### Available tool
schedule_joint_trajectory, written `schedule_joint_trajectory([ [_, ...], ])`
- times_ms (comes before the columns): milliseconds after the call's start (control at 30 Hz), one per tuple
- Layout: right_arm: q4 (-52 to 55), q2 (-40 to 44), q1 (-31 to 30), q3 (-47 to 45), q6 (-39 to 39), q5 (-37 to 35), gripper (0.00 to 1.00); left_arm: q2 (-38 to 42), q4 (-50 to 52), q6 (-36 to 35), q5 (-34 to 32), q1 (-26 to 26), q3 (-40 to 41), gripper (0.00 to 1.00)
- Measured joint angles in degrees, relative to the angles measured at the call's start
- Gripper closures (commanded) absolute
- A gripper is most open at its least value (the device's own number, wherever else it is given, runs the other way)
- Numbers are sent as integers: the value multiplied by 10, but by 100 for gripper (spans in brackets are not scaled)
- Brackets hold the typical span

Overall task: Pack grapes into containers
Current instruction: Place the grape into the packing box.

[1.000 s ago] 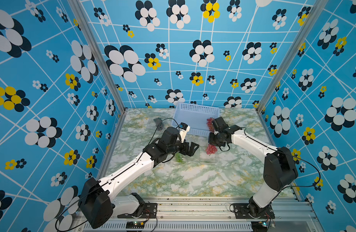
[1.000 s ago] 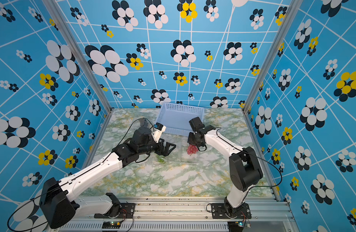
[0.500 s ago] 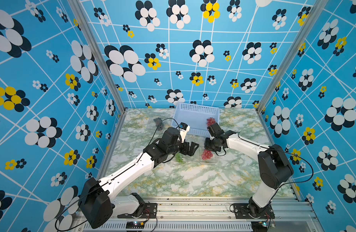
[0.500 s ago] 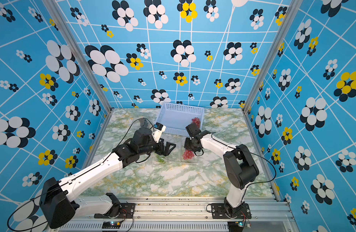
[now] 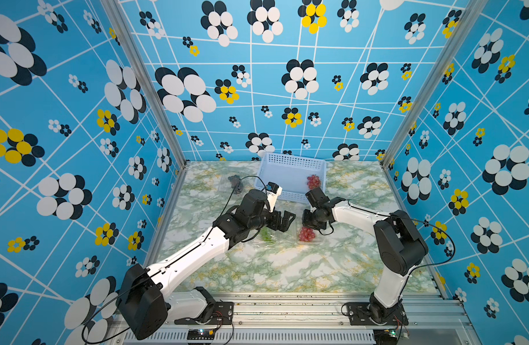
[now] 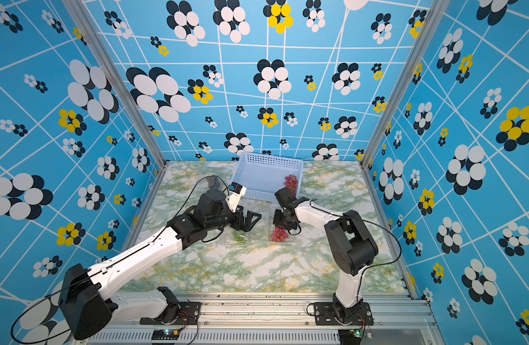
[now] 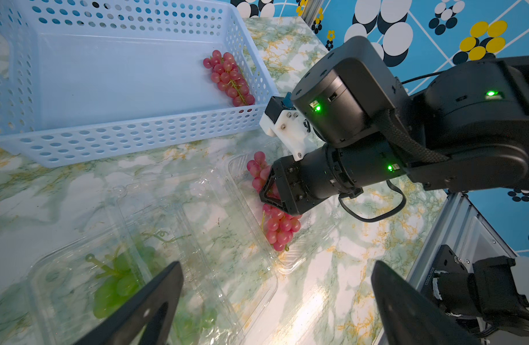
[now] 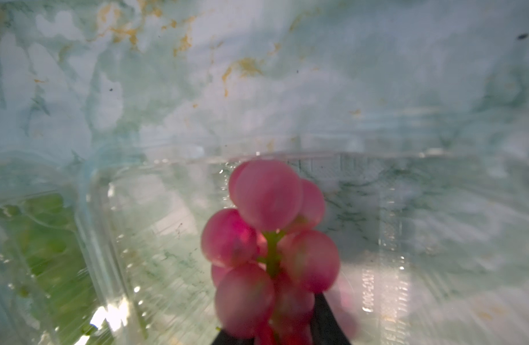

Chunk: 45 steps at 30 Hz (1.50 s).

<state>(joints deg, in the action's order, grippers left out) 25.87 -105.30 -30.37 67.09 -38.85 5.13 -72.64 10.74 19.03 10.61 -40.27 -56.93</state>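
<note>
Red bunch (image 7: 279, 227): lies in clear box (image 7: 287, 265), middle of worktop (image 5: 287, 268), just before basket (image 7: 137, 137). Right gripper (image 7: 272, 198) clamped across its middle; left gripper (image 7: 276, 286) spread wide, empty. Handling, likely: light, soft, floppy, berries detach; grip stem gently.

Glossy clear plastic containers (image 7: 270, 268), matt perforated plastic basket (image 7: 107, 140), smooth tabletop (image 7: 332, 286)

Light: bright, even | Shadows: faint | Glare: white glints on clear container (image 8: 388, 233) | Blur: right wrist view soft, red grapes (image 8: 269, 239) unfocused | Edges: top views bowed
</note>
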Motion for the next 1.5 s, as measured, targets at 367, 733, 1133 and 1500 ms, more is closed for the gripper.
schedule_joint_trajectory([
  [367,-7,-10,0,3,0,-4,56,0,0,0,-2,0,6,0],
  [733,28,-5,0,40,9,-35,41,0,0,0,-9,0,8,1],
  [1133,60,36,1,40,28,-59,15,0,0,-2,-12,1,15,0],
  [1500,104,117,45,56,44,-76,1,-16,-16,-6,-23,17,-16,1],
])
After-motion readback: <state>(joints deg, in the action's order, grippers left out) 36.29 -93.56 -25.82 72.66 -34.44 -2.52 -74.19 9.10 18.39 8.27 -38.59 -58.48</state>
